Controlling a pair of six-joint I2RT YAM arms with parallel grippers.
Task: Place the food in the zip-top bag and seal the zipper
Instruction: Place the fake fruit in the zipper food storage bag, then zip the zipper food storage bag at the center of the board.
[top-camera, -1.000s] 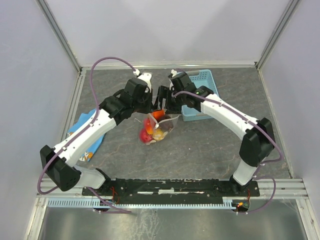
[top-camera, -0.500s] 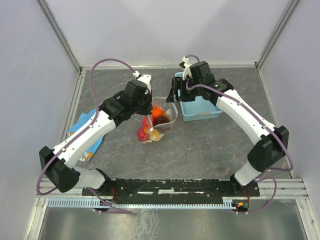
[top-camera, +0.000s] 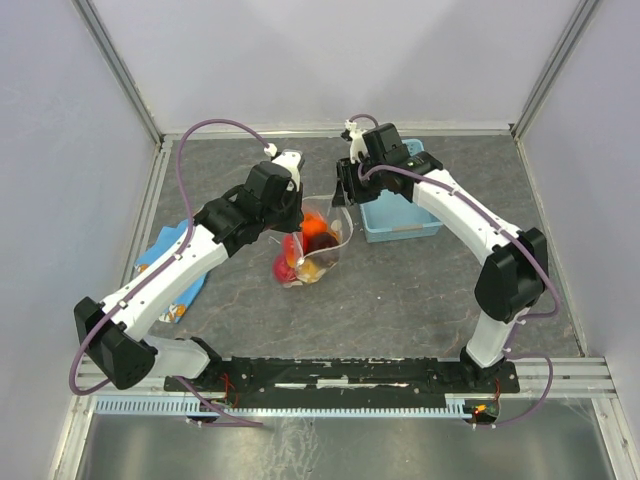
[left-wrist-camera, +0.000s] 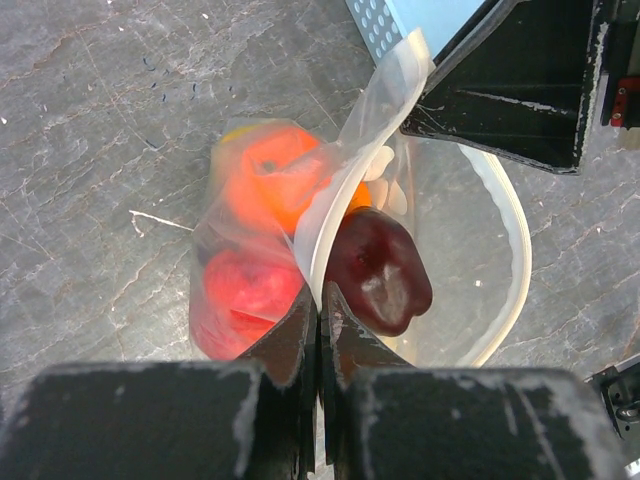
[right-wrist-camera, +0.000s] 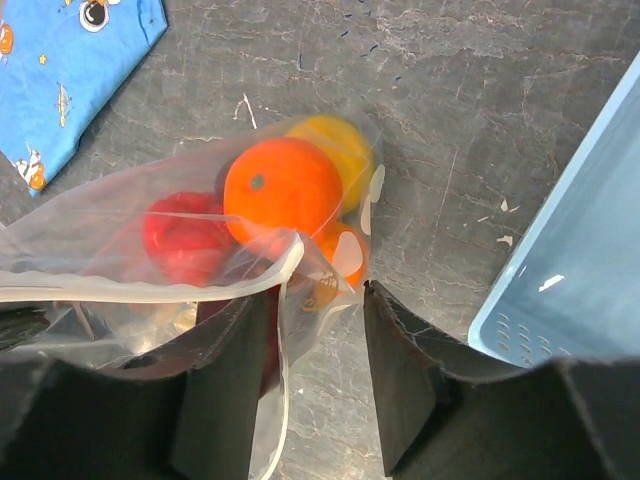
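The zip-top bag (top-camera: 318, 250) stands mouth-up mid-table, its mouth wide open. Inside lies the food: an orange fruit (right-wrist-camera: 283, 190), a yellow piece (right-wrist-camera: 340, 145), a red piece (right-wrist-camera: 185, 240) and a dark maroon one (left-wrist-camera: 380, 270). My left gripper (left-wrist-camera: 320, 300) is shut on the bag's near rim, right at the zipper (left-wrist-camera: 515, 250), whose whitish strip curves round the mouth. My right gripper (right-wrist-camera: 315, 340) hovers at the bag's other side, jaws open, with the bag's side edge and a bit of the strip (right-wrist-camera: 150, 292) between its fingers (right-wrist-camera: 400, 370).
A light-blue plastic basket (top-camera: 405, 215) sits just right of the bag, under the right arm. A blue printed cloth (top-camera: 170, 270) lies at the left beneath the left arm. The walls of the enclosure bound the dark stone-look table.
The right gripper left the bag toward the basket, then came back a little to the bag's side with narrower jaws. The bag's mouth has spread open. The left grip has not changed.
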